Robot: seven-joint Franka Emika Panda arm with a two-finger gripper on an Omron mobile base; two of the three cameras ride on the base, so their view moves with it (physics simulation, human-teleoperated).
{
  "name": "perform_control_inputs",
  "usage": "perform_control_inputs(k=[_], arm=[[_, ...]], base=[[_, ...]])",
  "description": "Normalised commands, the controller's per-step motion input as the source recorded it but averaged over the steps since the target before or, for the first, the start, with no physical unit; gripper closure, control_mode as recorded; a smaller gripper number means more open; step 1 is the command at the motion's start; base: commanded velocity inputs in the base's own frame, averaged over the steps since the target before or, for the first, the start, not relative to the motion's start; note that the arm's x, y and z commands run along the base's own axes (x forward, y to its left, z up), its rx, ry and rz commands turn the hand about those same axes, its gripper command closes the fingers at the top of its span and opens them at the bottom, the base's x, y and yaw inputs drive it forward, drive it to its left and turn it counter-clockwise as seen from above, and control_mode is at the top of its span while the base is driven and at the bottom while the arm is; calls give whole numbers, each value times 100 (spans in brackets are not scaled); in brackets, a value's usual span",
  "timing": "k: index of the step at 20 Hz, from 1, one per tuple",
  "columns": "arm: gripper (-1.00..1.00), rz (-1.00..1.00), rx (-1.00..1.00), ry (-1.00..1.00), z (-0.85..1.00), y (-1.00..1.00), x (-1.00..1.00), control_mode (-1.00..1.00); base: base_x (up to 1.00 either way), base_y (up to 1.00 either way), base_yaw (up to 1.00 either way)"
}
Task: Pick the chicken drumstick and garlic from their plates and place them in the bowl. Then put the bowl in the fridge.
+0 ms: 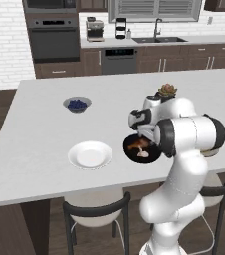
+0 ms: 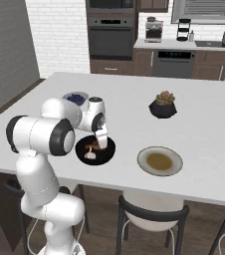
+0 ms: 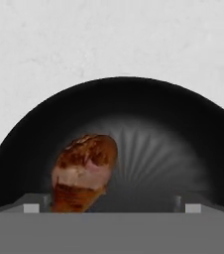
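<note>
Resting in black bowl (image 2: 95, 150) on white counter (image 1: 45, 149): chicken drumstick (image 3: 84, 171), garlic (image 2: 90, 155). Gripper (image 2: 102, 144) above bowl, jaws apart, empty. No legible writing anywhere.

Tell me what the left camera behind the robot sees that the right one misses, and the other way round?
Left base view alone: the round plain white plate, bare. Right base view alone: the round greyish plate with tan-brown centre, also bare. Both share the glossy black bowl holding the reddish-brown chicken drumstick and pale garlic bulb, the small grey bowl of blueberries, the potted succulent and the white arm.
</note>
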Motion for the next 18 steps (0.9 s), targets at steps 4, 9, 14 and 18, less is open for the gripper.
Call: perform_control_inputs(k=[4,9,14,18], arm=[[-100,10,4,0,35,-8,-89,-100],[-100,19,2,-3,13,-17,-100,-100],[-100,17,1,-3,1,-15,-66,-100],[-100,9,0,-3,-1,-18,14,-100]], base=[[0,0,0],[0,0,0],[0,0,0],[0,0,0]])
